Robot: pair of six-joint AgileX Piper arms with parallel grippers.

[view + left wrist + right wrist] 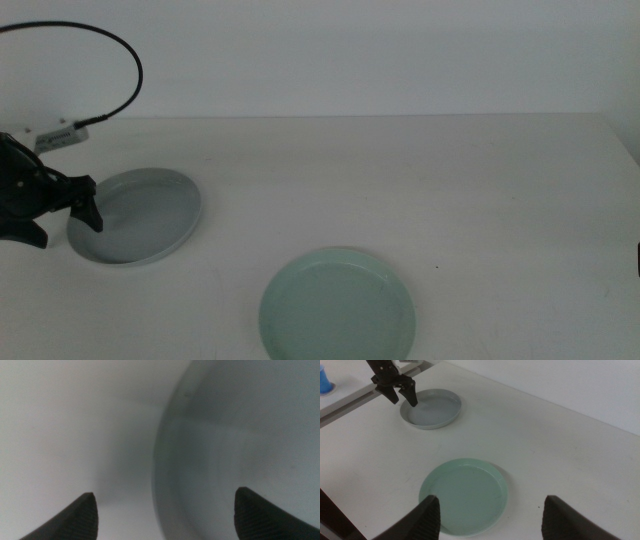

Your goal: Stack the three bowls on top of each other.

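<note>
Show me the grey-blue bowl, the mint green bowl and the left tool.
grey-blue bowl (140,218), middle view, on its inner floor.
mint green bowl (335,310), middle view, on its inner floor.
left tool (66,219), middle view, midway between its open tips, at the grey-blue bowl's rim.

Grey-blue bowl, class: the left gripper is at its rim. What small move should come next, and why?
Probably close the left gripper on the rim. Its open jaws straddle the edge of the grey-blue bowl, one over the inside and one over the table. The mint green bowl lies apart, under the waiting open right gripper.
</note>
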